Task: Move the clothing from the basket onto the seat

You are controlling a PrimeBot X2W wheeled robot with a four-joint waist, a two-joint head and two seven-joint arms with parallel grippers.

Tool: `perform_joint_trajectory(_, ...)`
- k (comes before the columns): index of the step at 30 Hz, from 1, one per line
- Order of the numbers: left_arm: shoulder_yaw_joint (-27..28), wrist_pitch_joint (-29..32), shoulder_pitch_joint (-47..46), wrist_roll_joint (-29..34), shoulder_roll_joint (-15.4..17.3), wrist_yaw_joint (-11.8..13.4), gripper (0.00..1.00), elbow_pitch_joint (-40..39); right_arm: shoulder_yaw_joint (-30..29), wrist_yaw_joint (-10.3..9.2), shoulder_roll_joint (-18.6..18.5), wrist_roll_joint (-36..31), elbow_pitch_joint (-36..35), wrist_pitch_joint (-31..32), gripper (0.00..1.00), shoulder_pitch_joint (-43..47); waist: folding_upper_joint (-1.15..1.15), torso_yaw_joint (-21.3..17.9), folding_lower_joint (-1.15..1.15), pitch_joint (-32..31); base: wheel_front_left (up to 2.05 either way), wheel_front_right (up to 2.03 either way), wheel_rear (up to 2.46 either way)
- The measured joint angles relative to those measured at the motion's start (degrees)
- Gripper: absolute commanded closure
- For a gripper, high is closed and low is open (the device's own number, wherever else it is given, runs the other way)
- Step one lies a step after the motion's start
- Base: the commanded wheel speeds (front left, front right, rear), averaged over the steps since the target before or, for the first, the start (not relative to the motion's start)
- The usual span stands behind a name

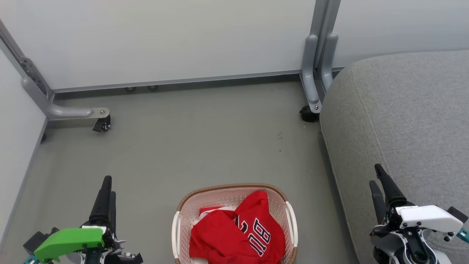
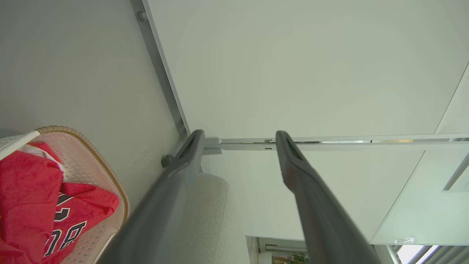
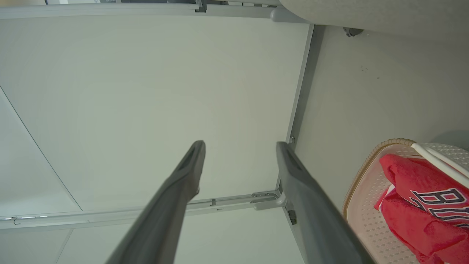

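Observation:
The cream perforated basket (image 1: 234, 186) with a brown rim stands on the floor at the bottom centre, between my two arms. The clothing (image 1: 234, 234), red fabric with a lettered jersey on top, lies crumpled inside it. The large grey seat (image 1: 403, 117) fills the right side. My left gripper (image 1: 109, 186) hangs open to the left of the basket, with nothing between its fingers. Over the seat's front edge, my right gripper (image 1: 375, 175) is open and holds nothing. The left wrist view shows open left gripper (image 2: 239, 135), basket (image 2: 106, 172), clothing (image 2: 29, 198). The right wrist view shows open right gripper (image 3: 240, 145), basket (image 3: 361, 176), clothing (image 3: 421, 190).
Pale partition walls close the back and left. A grey metal foot with a castor (image 1: 102, 124) juts out at the left, and a post with a castor (image 1: 309, 114) stands by the seat's far corner. Grey floor (image 1: 205, 139) lies beyond the basket.

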Motion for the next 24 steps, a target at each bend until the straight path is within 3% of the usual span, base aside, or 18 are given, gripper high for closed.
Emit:
perform_joint_trajectory(11,-0.9,-2.8,0.0,12.4,0.0,0.3,0.0,-2.2,0.1,0.0,0.1,-13.2,-1.9,-2.9,0.0,0.4,0.0,0.1,0.0,-0.1,0.0,0.0,0.0)
perform_joint_trajectory(24,-3.9,-5.8,0.8,24.7,0.0,3.4,0.0,-5.0,1.4,0.0,0.1,-25.2,-3.9,-5.8,0.0,1.5,0.0,0.1,0.0,-0.2,0.0,0.0,0.0)
